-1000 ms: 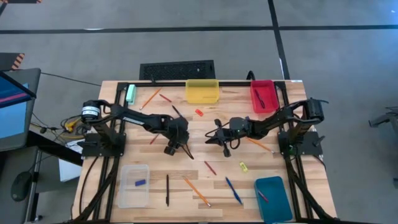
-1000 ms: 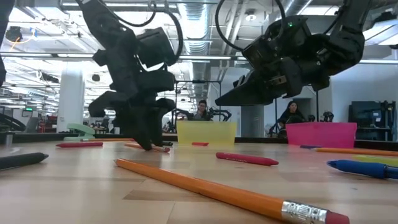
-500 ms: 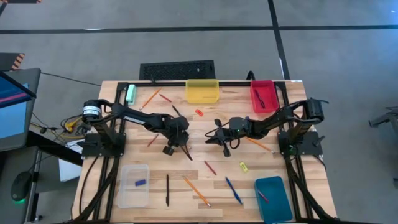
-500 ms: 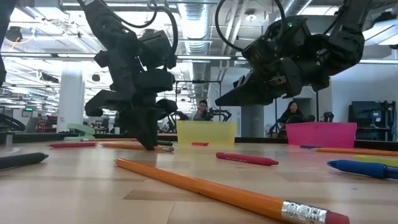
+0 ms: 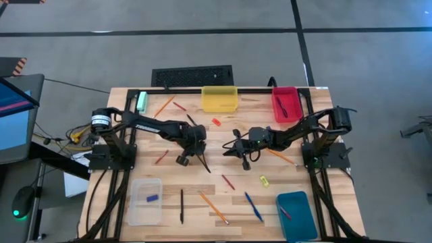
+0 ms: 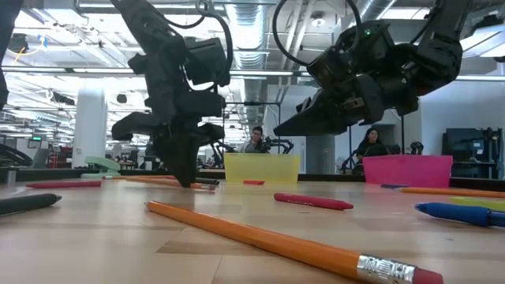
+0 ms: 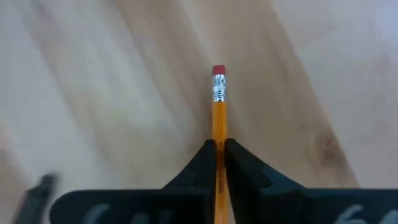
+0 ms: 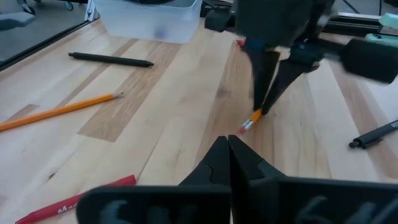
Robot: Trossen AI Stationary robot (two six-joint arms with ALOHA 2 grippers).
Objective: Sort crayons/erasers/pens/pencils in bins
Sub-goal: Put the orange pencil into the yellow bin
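Overall, by size:
Desk point(image 5: 117, 94): pale wooden slats, carrying both arms, four bins and scattered sticks.
Clear bin point(image 5: 146, 201): near-left corner, a small blue eraser point(image 5: 152, 198) inside.
Teal bin point(image 5: 295, 214): near-right corner, one thin red stick lying in it.
Yellow bin point(image 5: 219, 99): far edge, middle.
Red bin point(image 5: 285, 103): far edge, right, a dark pen inside.
Left tool point(image 5: 192, 158): pointing down at the desk's middle, fingers narrow and clamped on a pencil point(image 7: 218, 118); in the left wrist view the eraser end juts out past the fingertips.
Right tool point(image 5: 233, 150): hovering just right of the left tool, above the desk, fingers pressed together with nothing between them.
Loose pencils: one point(image 5: 214, 208) near the front edge, one point(image 5: 163, 106) by the far-left corner, one point(image 5: 281, 157) under the right arm.
Loose pens: black point(image 5: 181, 206) beside the clear bin, blue point(image 5: 254, 206) left of the teal bin.
Crayon point(image 5: 228, 181): red, between the tools and the front edge.
Yellow eraser point(image 5: 264, 180): right of that crayon.
Red-orange eraser point(image 5: 216, 122): just in front of the yellow bin.
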